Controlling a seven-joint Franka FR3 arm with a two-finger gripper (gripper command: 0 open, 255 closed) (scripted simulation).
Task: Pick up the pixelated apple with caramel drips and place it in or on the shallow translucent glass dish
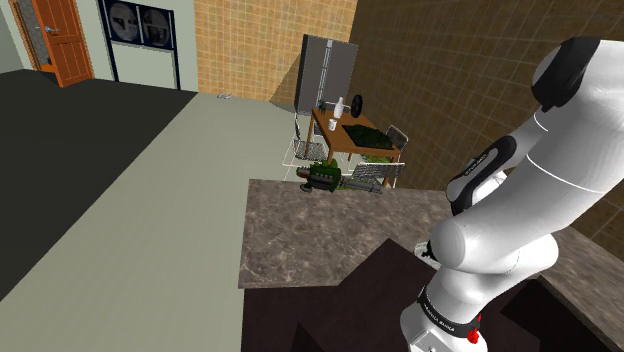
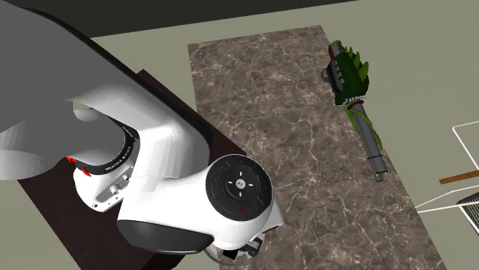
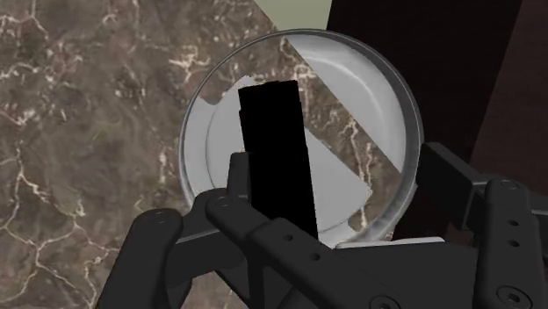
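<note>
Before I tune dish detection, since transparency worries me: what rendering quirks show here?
Wrist view: the marble countertop shows veined through the glass dish; a flat, unshaded black block covers its middle. Second exterior view: the white arm looms close, hiding the lower left; even light, no glare.

— Where does the shoulder view sit?
— High behind the stand, facing down across the marbled surface into the room.
— And the second exterior?
— Close above the arm, looking steeply down. Both share that surface and the green thing at its edge.
— The wrist view?
— Very near, straight down on the glass dish.
</note>
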